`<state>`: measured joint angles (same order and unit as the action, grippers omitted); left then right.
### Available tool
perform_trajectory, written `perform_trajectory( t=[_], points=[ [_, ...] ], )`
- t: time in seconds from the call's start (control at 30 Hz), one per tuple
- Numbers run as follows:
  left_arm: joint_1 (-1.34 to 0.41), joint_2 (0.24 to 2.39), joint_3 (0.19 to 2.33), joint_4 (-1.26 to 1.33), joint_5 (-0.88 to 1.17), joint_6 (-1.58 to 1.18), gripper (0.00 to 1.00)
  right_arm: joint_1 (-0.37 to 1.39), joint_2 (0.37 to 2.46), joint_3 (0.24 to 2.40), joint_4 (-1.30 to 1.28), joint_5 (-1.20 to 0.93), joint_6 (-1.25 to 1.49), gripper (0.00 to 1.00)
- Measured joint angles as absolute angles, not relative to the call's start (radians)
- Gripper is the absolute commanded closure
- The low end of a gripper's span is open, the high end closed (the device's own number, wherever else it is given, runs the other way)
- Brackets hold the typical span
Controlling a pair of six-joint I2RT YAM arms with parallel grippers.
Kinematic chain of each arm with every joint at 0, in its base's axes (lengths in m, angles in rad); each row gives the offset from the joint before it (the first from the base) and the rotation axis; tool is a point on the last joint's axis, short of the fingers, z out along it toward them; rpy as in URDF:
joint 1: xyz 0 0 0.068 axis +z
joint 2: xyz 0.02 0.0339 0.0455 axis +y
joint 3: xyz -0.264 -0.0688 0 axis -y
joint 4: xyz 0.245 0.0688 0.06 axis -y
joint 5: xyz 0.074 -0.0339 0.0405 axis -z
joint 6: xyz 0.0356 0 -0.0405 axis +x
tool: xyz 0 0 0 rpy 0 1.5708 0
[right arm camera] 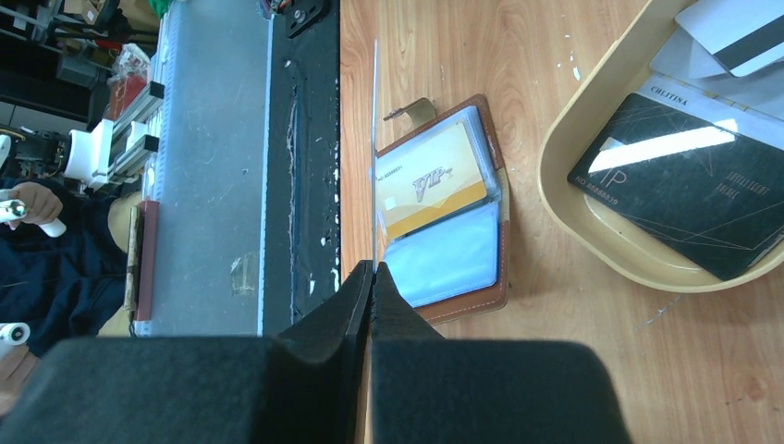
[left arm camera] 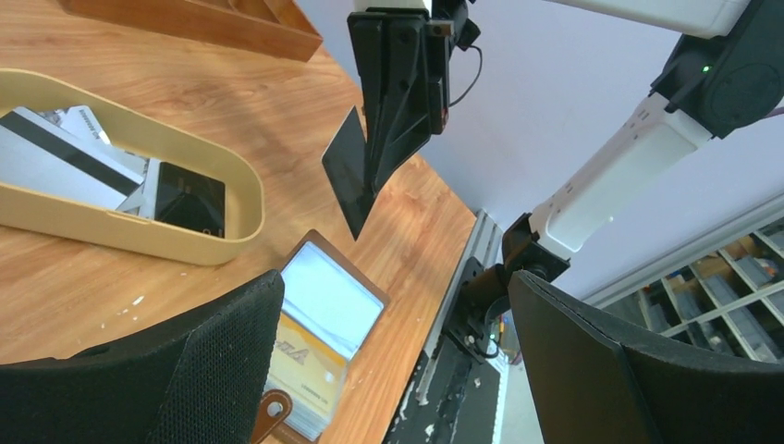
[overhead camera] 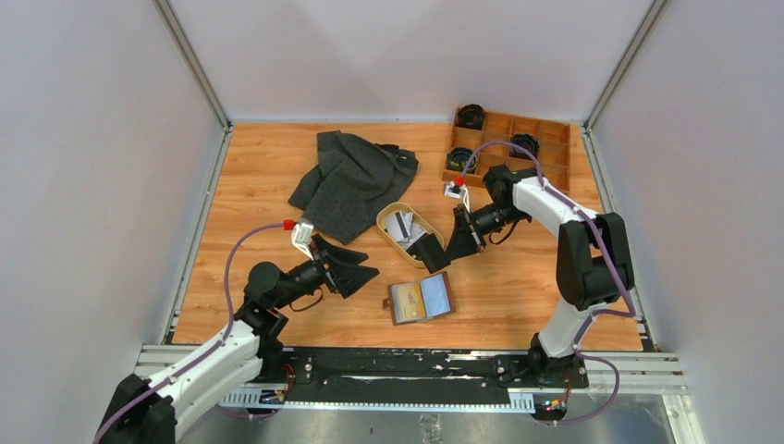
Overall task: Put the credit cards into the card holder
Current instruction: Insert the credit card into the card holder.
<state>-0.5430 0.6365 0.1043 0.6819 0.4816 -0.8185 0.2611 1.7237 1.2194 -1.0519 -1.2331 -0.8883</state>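
Held card [left arm camera: 348, 178]: black, pinched by one edge in the right gripper [left arm camera: 381, 162], fingers closed on it. Left wrist view shows its flat face, tilted, one corner pointing down, in the air above the holder [left arm camera: 325, 326]. Right wrist view shows the same card only edge-on, a thin line running up from the shut fingertips at lower centre, crossing the holder's left side. In the top view it is just a dark patch at the right gripper's tip, centre frame, between tray and holder.

Holder lies open and flat on the table [overhead camera: 250, 194], lower centre of the top view. The right wrist view shows the inside clearly: a gold card [right arm camera: 431, 181] in the upper clear sleeve, nothing readable in the lower sleeve, strap at top left.

Tray [overhead camera: 392, 212], oval tan, sits just beyond the holder, apart from it. Tray cards [right arm camera: 682, 180]: a black one lying flat and white striped ones at upper right of the right wrist view; the left wrist view shows them at left.

Left gripper [overhead camera: 362, 269] is left of the holder in the top view, fingers spread wide, nothing between them.

Cloth [overhead camera: 351, 180] and box [overhead camera: 510, 148] appear whole only in the top view, upper centre and upper right.
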Motion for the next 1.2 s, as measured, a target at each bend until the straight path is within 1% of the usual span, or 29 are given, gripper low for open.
perform_trajectory(
  t=[0.17, 0.3, 0.43, 0.67, 0.77, 0.93, 1.07, 1.2],
  points=[
    [-0.547, 0.762, 0.104, 0.799, 0.488, -0.845, 0.11, 0.264, 1.734, 1.223, -1.076, -1.233, -0.912, 1.0],
    [-0.555, 0.871, 0.108, 0.849, 0.496, -0.856, 0.12, 0.271, 1.745, 1.237, -1.094, -1.234, -0.932, 1.0],
    [-0.586, 0.977, 0.138, 0.886, 0.505, -0.856, 0.16, 0.29, 1.757, 1.243, -1.119, -1.233, -0.957, 1.0],
    [-0.614, 1.171, 0.193, 1.039, 0.525, -0.878, 0.29, 0.344, 1.777, 1.254, -1.145, -1.232, -0.986, 1.0],
    [-0.622, 1.293, 0.2, 1.166, 0.543, -0.917, 0.34, 0.354, 1.782, 1.254, -1.154, -1.231, -0.994, 1.0],
    [-0.639, 1.493, 0.216, 1.356, 0.568, -0.992, 0.4, 0.356, 1.789, 1.26, -1.174, -1.23, -1.011, 1.0],
    [-0.66, 1.553, 0.236, 1.414, 0.572, -1.013, 0.49, 0.36, 1.79, 1.266, -1.179, -1.23, -1.018, 1.0],
    [-0.677, 1.569, 0.261, 1.454, 0.572, -1.021, 0.6, 0.363, 1.795, 1.266, -1.184, -1.23, -1.019, 1.0]
  ],
)
